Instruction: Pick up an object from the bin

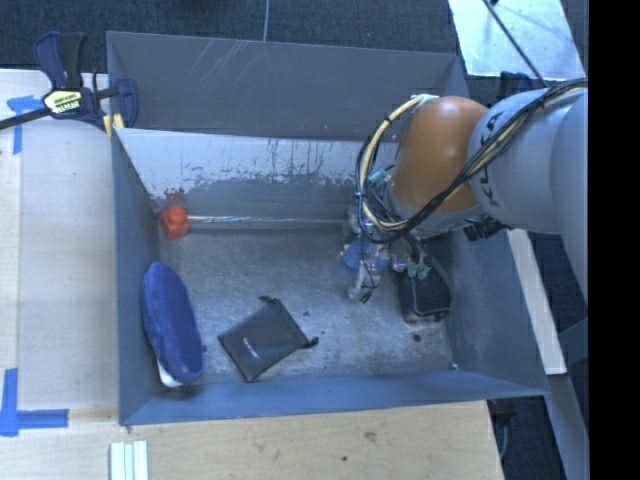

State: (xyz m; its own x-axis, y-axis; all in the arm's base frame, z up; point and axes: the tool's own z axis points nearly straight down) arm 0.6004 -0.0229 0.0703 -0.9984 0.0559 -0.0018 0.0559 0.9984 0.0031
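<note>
Recorder: Bin (280, 98) entry, largest item down. What sits where?

Observer: Grey metal bin, floor scuffed and mostly bare. Arm (540, 168) reaches in from right, with orange cover (440, 148) on wrist and cables looped round it.

Recorder: Gripper?

Observer: Gripper (363, 286) points down over right-centre floor, low in the bin. Contact with floor: cannot tell. Released or clenched: cannot tell, since wrist and cables mask it. Whether it grasps anything: cannot tell.

Recorder: Loose things, by size.

Observer: Blue oblong (168, 323) lies along left wall toward front-left corner, pale end at front. Black slab (262, 340) lies flat at front-centre, turned askew. It is near the oblong, apart from it, and well apart from gripper. Dark block (425, 293) is just right of gripper, toward right wall; loose or part of wrist, cannot tell. Orange lump (175, 220) sits at back-left, at foot of back wall, well apart from the rest. Blue bit (352, 257), the smallest, is just beside gripper on its back side; loose or robot part, cannot tell.

Recorder: Nearest to gripper?

Observer: Dark block and blue bit. Gripper stands over bare floor between them.
</note>
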